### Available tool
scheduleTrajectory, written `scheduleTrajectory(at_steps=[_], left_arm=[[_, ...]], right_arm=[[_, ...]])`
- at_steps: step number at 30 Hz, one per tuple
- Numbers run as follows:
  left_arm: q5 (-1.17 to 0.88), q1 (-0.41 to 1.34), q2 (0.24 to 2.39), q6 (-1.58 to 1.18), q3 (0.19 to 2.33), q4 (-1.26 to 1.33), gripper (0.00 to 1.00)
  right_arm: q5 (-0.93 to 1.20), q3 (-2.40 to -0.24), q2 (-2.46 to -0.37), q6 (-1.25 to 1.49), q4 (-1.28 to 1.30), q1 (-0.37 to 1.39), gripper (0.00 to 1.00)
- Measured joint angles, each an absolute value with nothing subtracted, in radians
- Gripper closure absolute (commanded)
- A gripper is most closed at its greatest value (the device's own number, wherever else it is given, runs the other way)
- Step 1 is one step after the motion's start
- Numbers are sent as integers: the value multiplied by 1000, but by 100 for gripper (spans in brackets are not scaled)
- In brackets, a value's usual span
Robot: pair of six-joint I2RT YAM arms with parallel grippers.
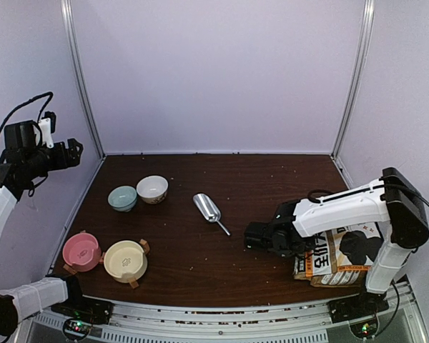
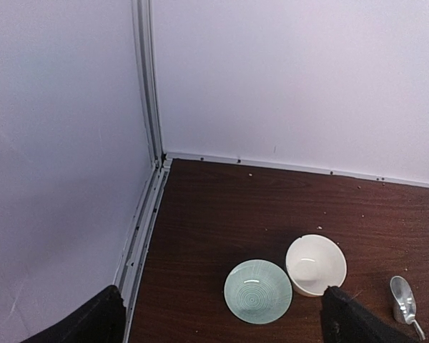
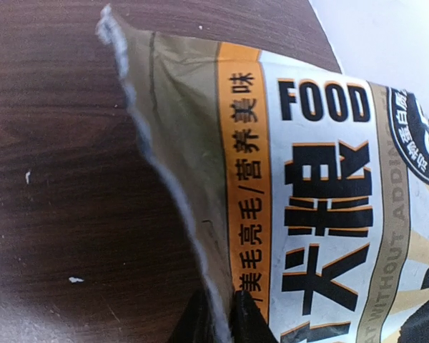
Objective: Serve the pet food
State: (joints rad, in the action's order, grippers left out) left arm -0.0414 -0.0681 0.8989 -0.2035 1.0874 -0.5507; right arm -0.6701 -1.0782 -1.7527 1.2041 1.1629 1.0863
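On the dark table [image 1: 200,275], right near corner: one printed foil bag [image 1: 339,259], lying flat, its torn mouth facing left toward the middle.

Pet food: none is showing in any view (it is presumably sitting inside the bag, judging by the print). Only a few pale crumbs are lying scattered on the wood.

Progress, as a judgement: serving is barely beginning. The bag is being gripped at its mouth. Getting the food out, loading the scoop and tipping a portion into a bowl are all waiting to be done.

- Four bowls, no food showing in them: teal bowl [image 1: 121,198] and cream bowl [image 1: 152,189] sitting just beside each other at the far left. Pink bowl [image 1: 81,251] and yellow bowl [image 1: 125,261] are sitting side by side near the front edge.
- Metal scoop [image 1: 209,209]: lying untouched between the bowls and the bag.
- Right gripper [image 3: 222,323]: two dark fingers are pressing together on the frayed edge of the bag's mouth, pinching the foil between them. The right arm is reaching left and low from its base, wrist sitting just left of the bag.
- Left gripper [image 1: 71,151]: jaws are standing wide apart, holding nothing. The left arm is rearing up high by the left wall, its camera looking down on the two far bowls.
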Motion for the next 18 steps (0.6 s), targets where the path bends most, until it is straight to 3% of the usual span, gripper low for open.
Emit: scheduleTrajectory(at_steps=[2,18], left_arm=[[-41,-68,899,-204,1087,-550,2],[-29,-68,905,-204,1086,-550,2]], right_arm=[[-661,-1055,-1716,1193,1137,1072,100],[-377,-943,-1377,989,904,896,100]])
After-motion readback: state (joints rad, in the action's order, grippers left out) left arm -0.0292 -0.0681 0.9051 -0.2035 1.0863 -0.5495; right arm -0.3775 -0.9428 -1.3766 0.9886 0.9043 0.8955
